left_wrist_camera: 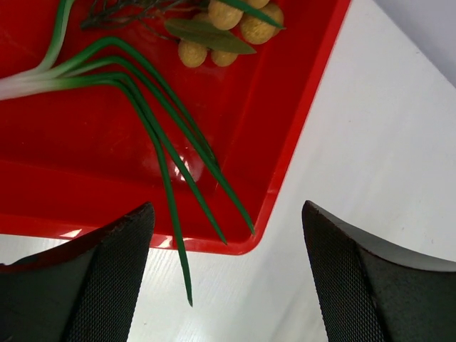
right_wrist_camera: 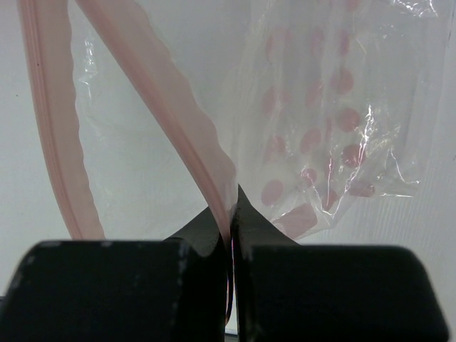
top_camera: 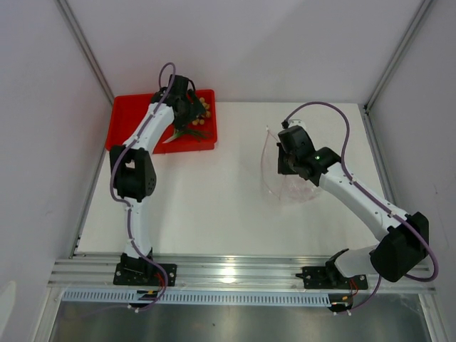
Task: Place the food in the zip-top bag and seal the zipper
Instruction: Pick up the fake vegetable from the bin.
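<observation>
The sprig of long thin green leaves [left_wrist_camera: 153,121] lies in the red tray [left_wrist_camera: 71,185], its tips hanging over the tray's front rim. The bunch of tan-brown fruits [left_wrist_camera: 228,28] lies at the tray's far side, also seen from above [top_camera: 206,108]. The lime-green fruit is not in view. My left gripper [left_wrist_camera: 228,285] is open and empty above the tray's corner [top_camera: 191,115]. The clear zip-top bag [right_wrist_camera: 335,107] lies right of centre [top_camera: 285,187]. My right gripper [right_wrist_camera: 234,214] is shut on one side of its pinkish zipper [right_wrist_camera: 178,114], holding the mouth open.
The tray [top_camera: 121,121] sits at the table's back left corner against the left wall. White enclosure walls stand at the back and both sides. Bare white table [top_camera: 214,206] lies between the tray and the bag.
</observation>
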